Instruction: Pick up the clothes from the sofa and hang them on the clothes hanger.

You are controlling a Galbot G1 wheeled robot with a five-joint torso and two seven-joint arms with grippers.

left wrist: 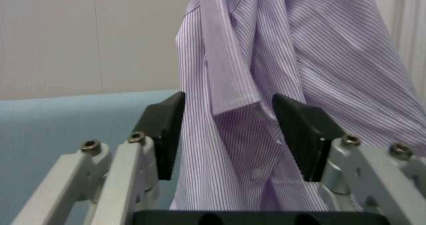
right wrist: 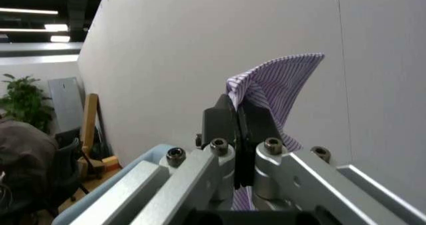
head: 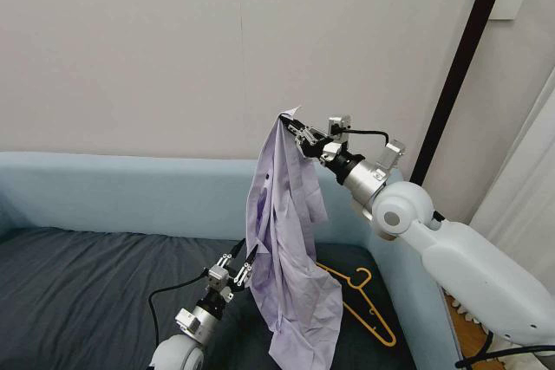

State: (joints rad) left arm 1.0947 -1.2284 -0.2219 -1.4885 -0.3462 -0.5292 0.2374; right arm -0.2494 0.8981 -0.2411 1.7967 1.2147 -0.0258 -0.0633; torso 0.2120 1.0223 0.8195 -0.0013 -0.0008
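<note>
A lilac striped shirt (head: 286, 249) hangs in the air above the sofa, held up by its top corner. My right gripper (head: 295, 132) is shut on that corner, and in the right wrist view the cloth (right wrist: 273, 85) sticks out past the closed fingertips (right wrist: 234, 116). Lower down, my left gripper (head: 243, 262) is open at the shirt's left edge. In the left wrist view a fold of the shirt (left wrist: 246, 135) hangs between the two spread pads (left wrist: 300, 130). An orange clothes hanger (head: 360, 296) lies flat on the sofa seat, to the right of the shirt's hem.
The sofa has a dark grey seat (head: 78, 292) and a pale blue backrest (head: 130, 192). A dark rack pole (head: 460, 67) slants up at the right, with white curtain (head: 529, 179) beside it. A plain wall stands behind.
</note>
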